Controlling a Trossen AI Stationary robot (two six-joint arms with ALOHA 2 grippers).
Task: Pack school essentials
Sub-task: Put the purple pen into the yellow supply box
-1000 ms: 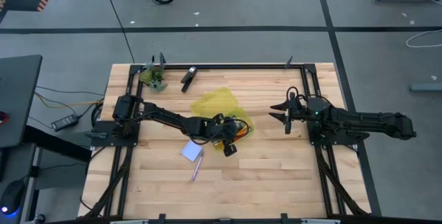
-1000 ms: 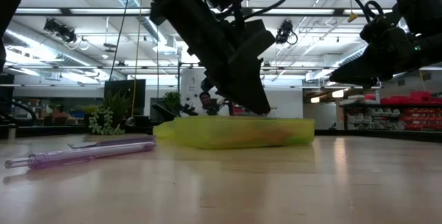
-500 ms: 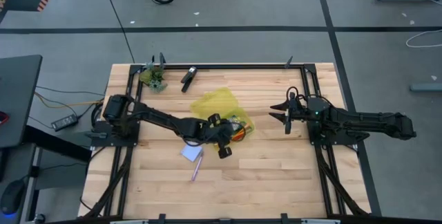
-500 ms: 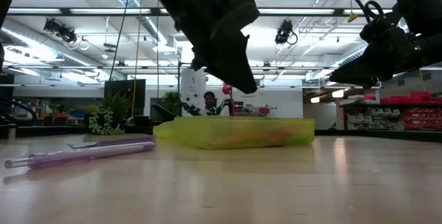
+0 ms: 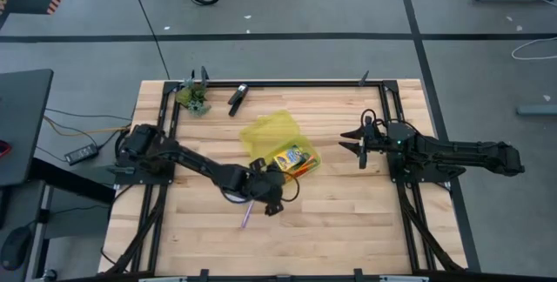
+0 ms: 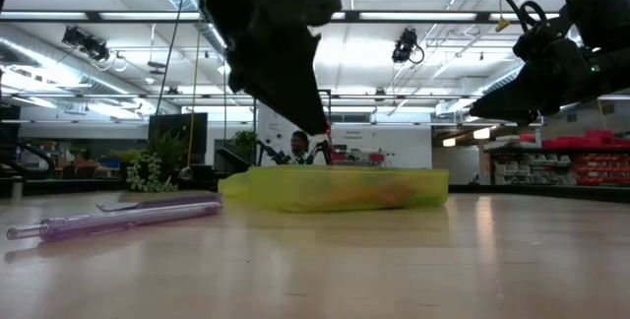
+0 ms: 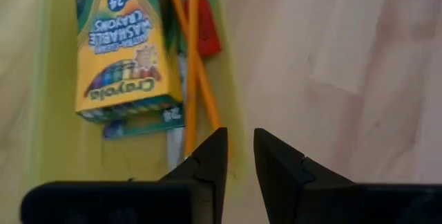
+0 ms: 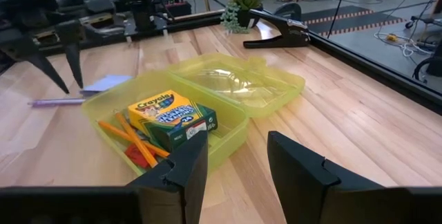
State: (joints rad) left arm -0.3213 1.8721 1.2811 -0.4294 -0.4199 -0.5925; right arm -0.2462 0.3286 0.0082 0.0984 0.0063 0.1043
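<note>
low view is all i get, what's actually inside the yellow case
Observer: A crayon box lies flat in it, with orange pencils and a red eraser beside the box.
Operator: that purple pencil out front, anything else lying loose by it
Observer: Yes, the note pad lies flat near the purple pencil, outside the case.
Operator: left fingers holding anything
Observer: No. The left gripper hangs near the case, fingers slightly apart, nothing between them.

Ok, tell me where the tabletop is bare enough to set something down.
Bare wood lies along the near edge, and between the yellow case and the right gripper. It is crowded left of the case, where the left gripper hangs over the purple pencil, and in the far left corner with the small plant and black stapler.
</note>
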